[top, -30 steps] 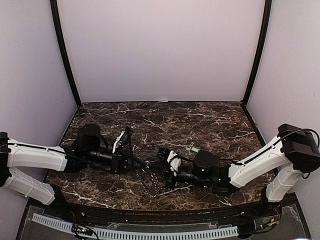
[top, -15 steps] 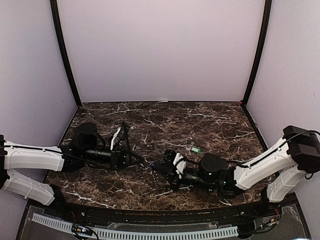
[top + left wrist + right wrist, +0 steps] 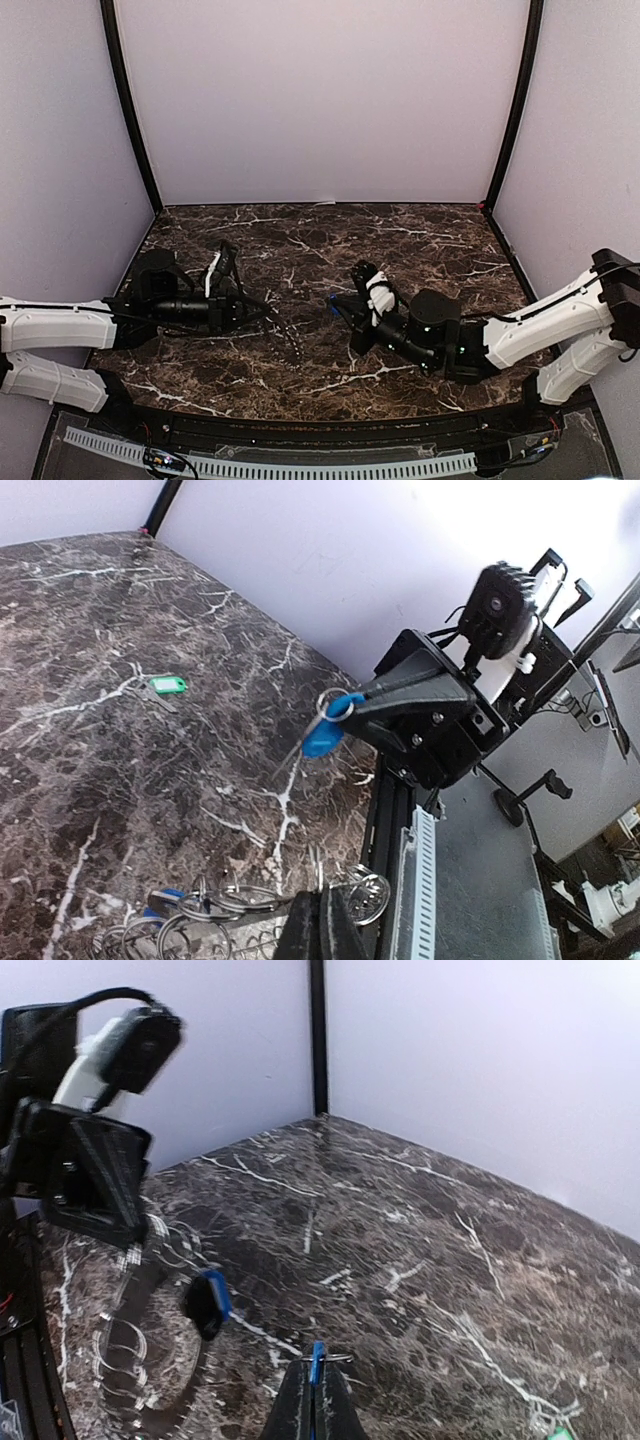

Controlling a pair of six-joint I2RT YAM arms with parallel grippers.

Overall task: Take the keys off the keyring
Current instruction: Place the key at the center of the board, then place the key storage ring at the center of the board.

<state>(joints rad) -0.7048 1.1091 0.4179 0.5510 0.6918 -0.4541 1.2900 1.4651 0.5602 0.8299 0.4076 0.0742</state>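
One blue key [image 3: 322, 740], pinched in the shut right hand [image 3: 350, 702], has just come clear of the keyring [image 3: 292, 347] gripped tight by the left hand [image 3: 320, 905]; another blue key [image 3: 208, 1303] still hangs on that ring, and the green key [image 3: 165, 685] lies on the tabletop [image 3: 100, 780] well apart from it.

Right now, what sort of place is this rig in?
Probably a lab robot test booth, not a home: plain pale walls between black posts box in a marble-pattern tabletop, and an equipment stand sits beyond its edge.
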